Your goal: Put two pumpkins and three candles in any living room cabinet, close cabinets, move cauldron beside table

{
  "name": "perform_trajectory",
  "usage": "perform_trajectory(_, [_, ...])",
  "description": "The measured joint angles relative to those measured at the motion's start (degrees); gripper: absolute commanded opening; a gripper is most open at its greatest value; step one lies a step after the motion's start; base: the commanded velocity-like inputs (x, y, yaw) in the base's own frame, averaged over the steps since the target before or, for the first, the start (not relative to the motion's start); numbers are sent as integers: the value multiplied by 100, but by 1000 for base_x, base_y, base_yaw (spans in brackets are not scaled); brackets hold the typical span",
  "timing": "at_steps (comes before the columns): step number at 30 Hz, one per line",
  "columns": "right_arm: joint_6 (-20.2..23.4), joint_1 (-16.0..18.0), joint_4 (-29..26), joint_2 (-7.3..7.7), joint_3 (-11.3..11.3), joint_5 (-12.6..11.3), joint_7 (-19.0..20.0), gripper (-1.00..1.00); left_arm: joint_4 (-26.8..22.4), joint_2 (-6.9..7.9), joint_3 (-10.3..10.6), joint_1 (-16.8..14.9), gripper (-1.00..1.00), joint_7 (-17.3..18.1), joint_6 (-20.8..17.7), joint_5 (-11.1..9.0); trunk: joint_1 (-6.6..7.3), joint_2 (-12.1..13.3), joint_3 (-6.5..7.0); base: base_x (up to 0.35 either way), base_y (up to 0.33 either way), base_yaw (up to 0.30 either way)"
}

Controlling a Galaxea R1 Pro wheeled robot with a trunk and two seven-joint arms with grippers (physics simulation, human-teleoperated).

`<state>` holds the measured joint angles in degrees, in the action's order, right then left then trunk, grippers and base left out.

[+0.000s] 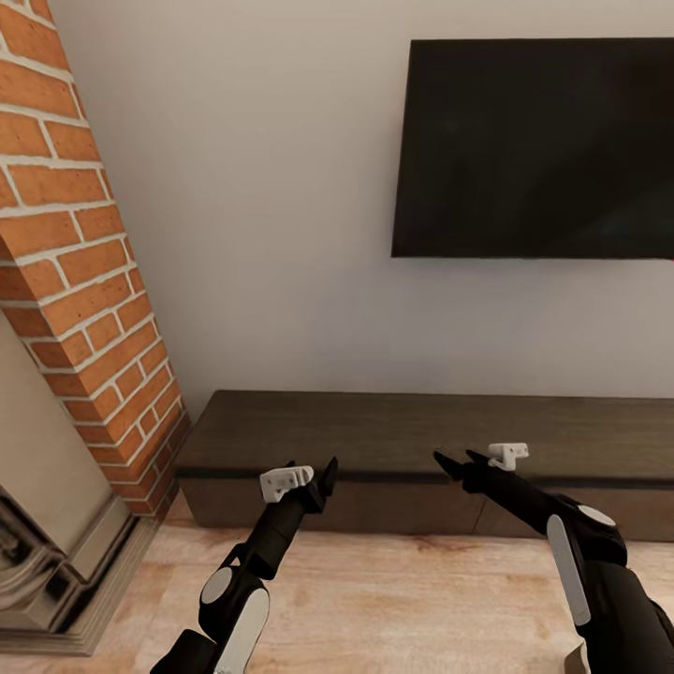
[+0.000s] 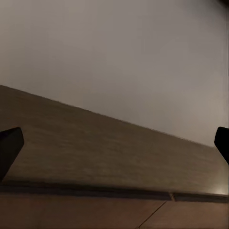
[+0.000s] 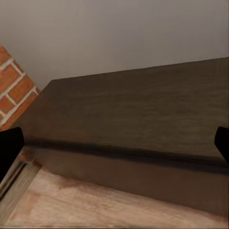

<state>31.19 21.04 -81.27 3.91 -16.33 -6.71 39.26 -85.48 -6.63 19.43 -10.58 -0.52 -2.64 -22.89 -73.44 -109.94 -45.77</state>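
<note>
Straight ahead, the cabinet (image 1: 421, 440) runs as a long, low dark brown unit across the lower middle of the head frame, standing against a pale wall (image 1: 271, 234) with its flat fronts flush and its top bare. A dark television screen (image 1: 534, 145) hangs on the wall in the upper right. At the left edge, a red brick column (image 1: 75, 253) slants down to the ornate beige fireplace (image 1: 47, 524) in the lower left corner. Light wooden floor (image 1: 402, 599) fills the bottom of the frame.

Both arms reach up from the bottom edge toward the cabinet front. The left pincer (image 1: 323, 477) sits at lower centre-left, and the right pincer (image 1: 456, 462) at lower centre-right; both are apart from the cabinet. In each wrist view the black fingertips (image 2: 9, 148) stand at opposite edges of the frame, so both pincers are spread wide and hold nothing. The right wrist view shows the cabinet's end beside the brick column, with floor in front.
</note>
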Motion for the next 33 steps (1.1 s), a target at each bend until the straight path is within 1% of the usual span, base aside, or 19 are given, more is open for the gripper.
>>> perform_trajectory(1, [-6, -8, 2, 0, 1, 100, 52, 100, -1, 1, 0, -38, 100, 3, 0, -2, -22, -40, -18, 0, 0, 0])
perform_trajectory(3, [-30, -22, 0, -22, 5, 508, 112, 100, 3, 3, 0, -167, 100, 7, 0, -13, -66, -120, -54, 0, 0, 0])
perform_trajectory(5, [-192, -40, 2, -53, 6, 1182, 114, 100, 16, 4, -1, -333, 100, 8, -3, -30, -110, -200, -90, 0, 0, 0])
perform_trajectory(7, [-578, -66, 0, -67, 6, 1777, 89, 100, 29, 8, -9, -405, 100, 14, -7, -161, -154, -281, -126, 0, 0, 0])
perform_trajectory(9, [-931, -91, -7, -72, 7, 2154, 71, 100, 25, 11, -81, -429, 100, 21, -4, -313, -198, -361, -162, 0, 0, 0])
perform_trajectory(10, [-1049, -99, -9, -73, 7, 2276, 56, 100, 26, 13, -121, -435, 100, 21, -2, -358, -220, -401, -180, 0, 0, 0])
perform_trajectory(12, [-1187, -112, -10, -72, 7, 2410, 14, 100, 28, 18, -217, -441, 100, 19, 4, -408, -264, -481, -215, 0, 0, 0])
perform_trajectory(13, [-1268, -131, -11, -69, 7, 2459, -59, 100, 30, 20, -355, -443, 100, 21, 9, -428, -286, -521, -233, 0, 0, 0])
perform_trajectory(15, [-1400, -165, -10, -70, 7, 2513, -209, 100, 31, 21, -524, -446, 100, 25, 10, -441, -329, -602, -269, 0, 0, 0])
perform_trajectory(16, [-1573, -224, -3, -72, 8, 2606, -451, 100, 32, 21, -623, -466, 100, 30, 10, -447, -351, -642, -287, 0, 0, 0])
perform_trajectory(18, [-1812, -320, 31, -74, 31, 2855, -977, 100, 83, 21, -695, -608, 100, 33, 6, -460, -395, -722, -323, 0, 0, 0])
perform_trajectory(19, [-1842, -337, 42, -74, 39, 2902, -1071, 100, 108, 20, -703, -650, 100, 33, 5, -462, -417, -762, -341, 0, 0, 0])
perform_trajectory(21, [-1932, -407, 149, -75, 103, 3046, -1328, 100, 283, 15, -721, -954, 100, 34, -1, -494, -461, -842, -377, 0, 0, 0])
perform_trajectory(22, [-2011, -432, 200, -76, 175, 3108, -1407, 100, 396, 17, -725, -1179, 100, 35, -17, -586, -483, -882, -395, 0, 0, 0])
perform_trajectory(24, [-2184, -512, 236, -80, 272, 3241, -1538, 100, 558, 25, -728, -1391, 100, 49, -43, -831, -527, -962, -431, 0, 0, 0])
perform_trajectory(27, [-2436, -652, 267, -121, 412, 3587, -2049, 100, 872, 41, -731, -1525, 100, 353, -68, -1362, -593, -1083, -485, 0, 0, 0])
perform_trajectory(29, [-2626, -728, 354, -149, 471, 3821, -2505, 100, 991, 57, -736, -1602, 100, 763, -98, -1746, -637, -1163, -521, 0, 0, 0])
perform_trajectory(31, [-2754, -770, 424, -160, 491, 3927, -2737, 100, 1027, 61, -738, -1625, 100, 955, -149, -1943, -681, -1243, -557, 0, 0, 0])
perform_trajectory(33, [-2927, -838, 515, -168, 612, 4087, -3101, 100, 1001, 67, -741, -1641, 100, 1131, -426, -2252, -725, -1324, -593, 0, 0, 0])
